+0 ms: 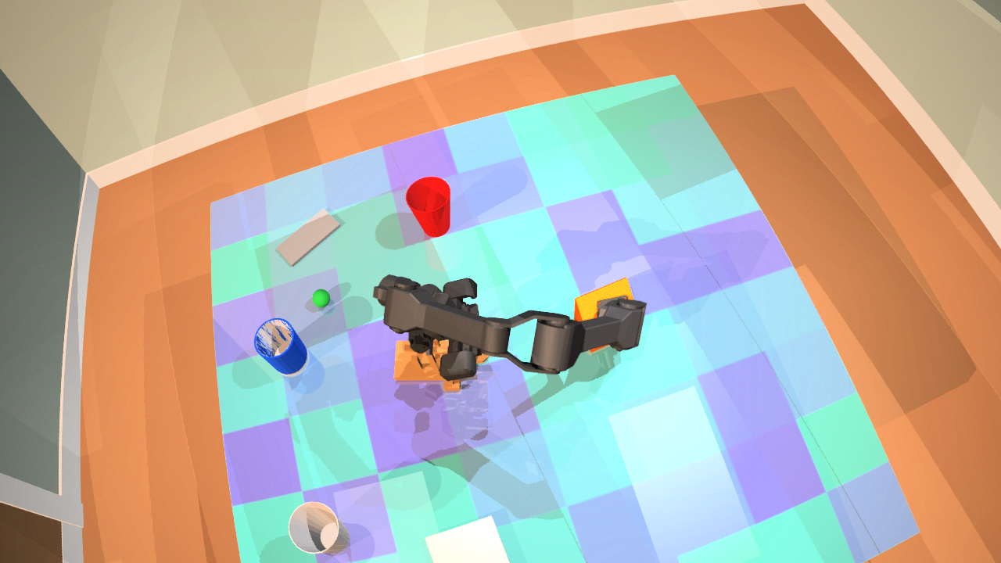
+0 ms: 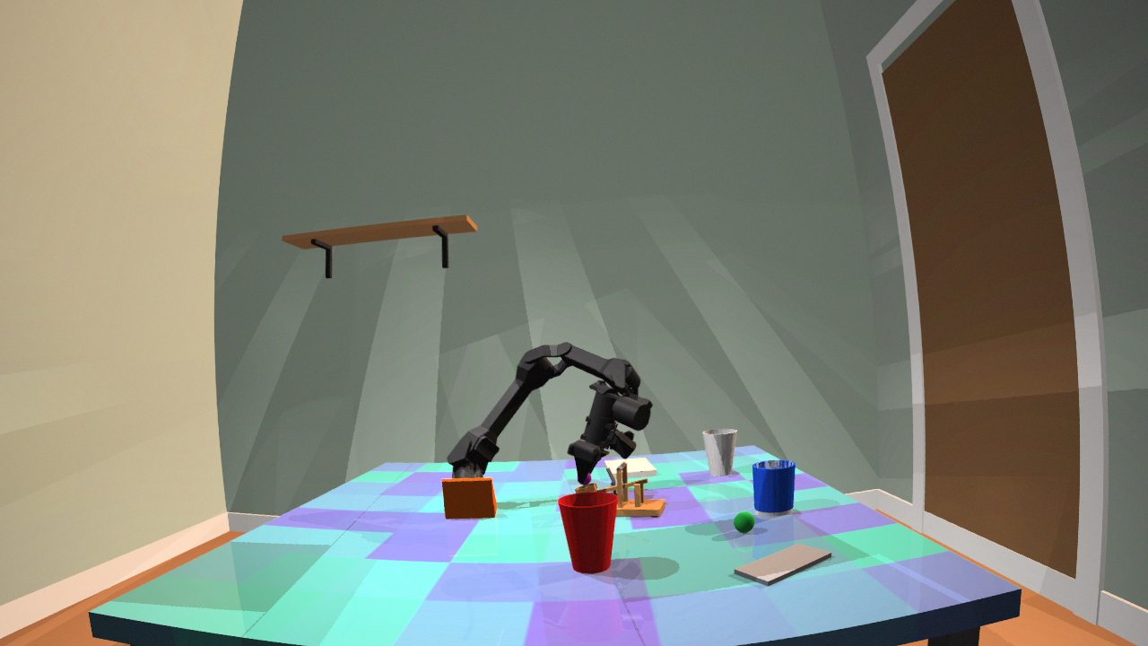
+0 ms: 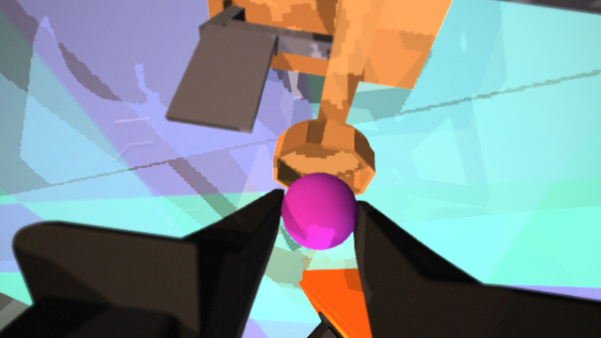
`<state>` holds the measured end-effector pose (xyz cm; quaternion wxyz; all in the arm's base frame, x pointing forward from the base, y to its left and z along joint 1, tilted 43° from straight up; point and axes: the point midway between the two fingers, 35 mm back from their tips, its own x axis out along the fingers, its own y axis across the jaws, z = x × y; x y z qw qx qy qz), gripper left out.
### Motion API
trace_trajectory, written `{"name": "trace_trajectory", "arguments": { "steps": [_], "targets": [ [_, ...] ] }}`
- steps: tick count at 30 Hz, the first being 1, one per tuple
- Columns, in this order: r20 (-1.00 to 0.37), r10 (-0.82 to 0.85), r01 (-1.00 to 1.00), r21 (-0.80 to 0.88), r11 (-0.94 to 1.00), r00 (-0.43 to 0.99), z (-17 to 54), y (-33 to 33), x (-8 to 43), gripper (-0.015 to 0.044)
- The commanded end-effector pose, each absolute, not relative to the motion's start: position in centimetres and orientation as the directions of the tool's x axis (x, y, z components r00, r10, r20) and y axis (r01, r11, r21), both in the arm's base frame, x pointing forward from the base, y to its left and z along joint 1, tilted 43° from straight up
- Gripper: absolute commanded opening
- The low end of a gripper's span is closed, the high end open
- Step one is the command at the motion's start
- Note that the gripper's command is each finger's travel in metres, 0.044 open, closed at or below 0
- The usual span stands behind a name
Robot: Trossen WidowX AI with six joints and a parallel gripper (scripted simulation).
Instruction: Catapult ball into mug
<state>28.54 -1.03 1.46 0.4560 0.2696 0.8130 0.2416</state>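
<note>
Above the catapult [image 1: 411, 362] [image 2: 640, 506] [image 3: 334, 94], the tool [image 2: 585, 479] [image 3: 318, 204] grips magenta ball [image 2: 585, 478] [image 3: 319, 211].

A red cup [image 1: 432, 209] [image 2: 589, 534], a white cup [image 1: 313, 526] [image 2: 719, 453] and a green ball [image 1: 321, 298] [image 2: 743, 522] stand apart on the checkered table [image 1: 805, 363] [image 2: 336, 570].

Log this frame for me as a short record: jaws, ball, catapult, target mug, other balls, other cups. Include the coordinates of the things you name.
jaws: closed on the magenta ball [image 2: 585, 478] [image 3: 319, 211]
magenta ball: just above the catapult cup [image 2: 587, 488] [image 3: 324, 157], not loaded
catapult [image 1: 413, 369] [image 2: 646, 508] [image 3: 399, 61]: unfired
blue mug [image 1: 285, 358] [image 2: 773, 487]: upright
other balls: green ball [image 1: 320, 298] [image 2: 743, 522], near blue mug
other cups: red [image 1: 435, 218] [image 2: 589, 542], white [image 1: 307, 536] [image 2: 719, 452]
</note>
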Motion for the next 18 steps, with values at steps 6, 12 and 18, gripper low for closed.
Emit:
{"name": "trace_trajectory", "arguments": {
  "steps": [6, 12, 18],
  "targets": [
    [-0.680, 0.644, 0.199, 0.617, 0.761, -0.350, 4.2, -3.4, 29.1, 0.0368],
    [-0.785, 0.590, 0.191, 0.560, 0.806, -0.190, 8.9, -7.4, 29.0, 0.0440],
    [-0.791, 0.589, 0.199, 0.558, 0.805, -0.164, 7.6, -7.4, 30.4, 0.0440]
  ]
}}
